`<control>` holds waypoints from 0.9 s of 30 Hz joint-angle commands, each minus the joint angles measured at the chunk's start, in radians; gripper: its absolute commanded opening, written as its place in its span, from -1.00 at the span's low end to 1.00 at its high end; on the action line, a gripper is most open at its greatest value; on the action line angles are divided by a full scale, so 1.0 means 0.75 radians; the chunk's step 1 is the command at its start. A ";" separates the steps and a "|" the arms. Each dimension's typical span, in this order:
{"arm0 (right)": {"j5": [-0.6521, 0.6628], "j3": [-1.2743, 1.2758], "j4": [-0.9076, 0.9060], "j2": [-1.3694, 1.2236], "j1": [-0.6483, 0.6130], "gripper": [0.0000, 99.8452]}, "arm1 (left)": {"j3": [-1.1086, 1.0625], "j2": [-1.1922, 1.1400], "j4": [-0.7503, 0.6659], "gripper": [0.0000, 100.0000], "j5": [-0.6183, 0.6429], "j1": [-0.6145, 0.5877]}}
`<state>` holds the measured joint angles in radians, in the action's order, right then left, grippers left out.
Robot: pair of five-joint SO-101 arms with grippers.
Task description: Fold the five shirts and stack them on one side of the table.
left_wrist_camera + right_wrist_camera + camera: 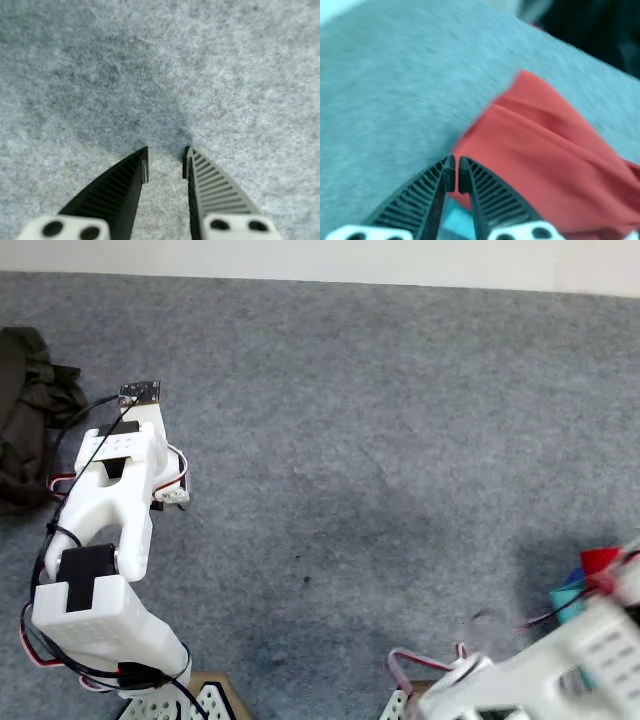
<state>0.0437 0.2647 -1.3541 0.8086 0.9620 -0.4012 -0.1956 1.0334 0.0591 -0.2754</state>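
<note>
The left arm's fingers (125,190) are partly open with a clear gap, holding nothing, tips just above bare grey bench (400,420). The left arm (110,530) reaches from the near edge along the left side, wrist pointing down. The right arm's fingers (430,192) are almost closed at the edge of a red shirt (545,150), with a teal shirt (457,220) beneath. The right arm (560,660) leans over the near right corner. A dark shirt (25,410) lies crumpled at the left edge.
</note>
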 commanded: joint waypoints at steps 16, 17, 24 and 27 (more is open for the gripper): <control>0.063 -0.416 -0.079 -0.744 0.465 -0.88 | 0.007 0.050 -0.074 -0.70 -0.014 0.021; 0.063 -0.437 -0.081 -0.752 0.465 -0.88 | 0.007 0.050 -0.074 -0.70 -0.014 0.024; 0.002 -0.459 -0.087 -0.754 0.357 -0.88 | 0.007 0.050 -0.074 -0.70 -0.014 0.019; 0.000 -0.459 -0.081 -0.760 0.359 -0.88 | 0.007 0.050 -0.074 -0.70 -0.014 0.019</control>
<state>0.0560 -0.0284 -1.4078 0.2378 1.2444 -0.4012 -0.1956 1.0196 0.0591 -0.2754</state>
